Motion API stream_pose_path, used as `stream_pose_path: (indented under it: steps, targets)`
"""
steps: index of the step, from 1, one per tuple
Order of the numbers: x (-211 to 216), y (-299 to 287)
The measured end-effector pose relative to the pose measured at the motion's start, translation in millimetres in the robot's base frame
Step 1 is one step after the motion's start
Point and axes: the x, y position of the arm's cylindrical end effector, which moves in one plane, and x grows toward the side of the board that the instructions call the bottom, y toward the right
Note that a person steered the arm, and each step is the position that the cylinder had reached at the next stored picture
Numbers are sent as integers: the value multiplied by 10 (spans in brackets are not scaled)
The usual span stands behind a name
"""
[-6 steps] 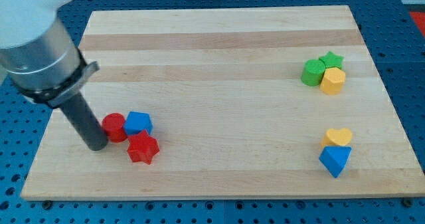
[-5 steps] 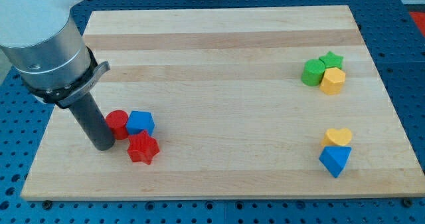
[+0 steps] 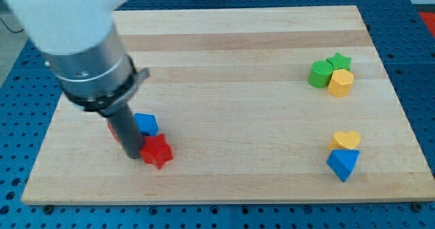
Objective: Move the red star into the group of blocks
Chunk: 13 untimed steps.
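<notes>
Dark and straight, the rod held nothing; my tip (image 3: 134, 155) stood in the lower left of the frame, touching the left side of the red star (image 3: 157, 151). Just above the star sat the blue block (image 3: 145, 124), and a red block (image 3: 113, 130) showed partly behind the rod. Green and yellow blocks (image 3: 331, 74) clustered far off at the upper right. To do the step well, I judged the tip should get behind the star and push steadily through its middle, so it would not spin aside.
</notes>
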Motion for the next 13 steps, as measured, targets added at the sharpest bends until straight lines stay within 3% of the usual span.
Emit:
stream_pose_path:
  steps: [2, 3, 5, 7, 9, 10, 11, 12, 13]
  targets:
    - [83, -676]
    - [120, -392]
    - [43, 1049]
    - [-76, 735]
    - [138, 1894]
    - [60, 1677]
    - [60, 1038]
    - [427, 942]
    - [481, 1276]
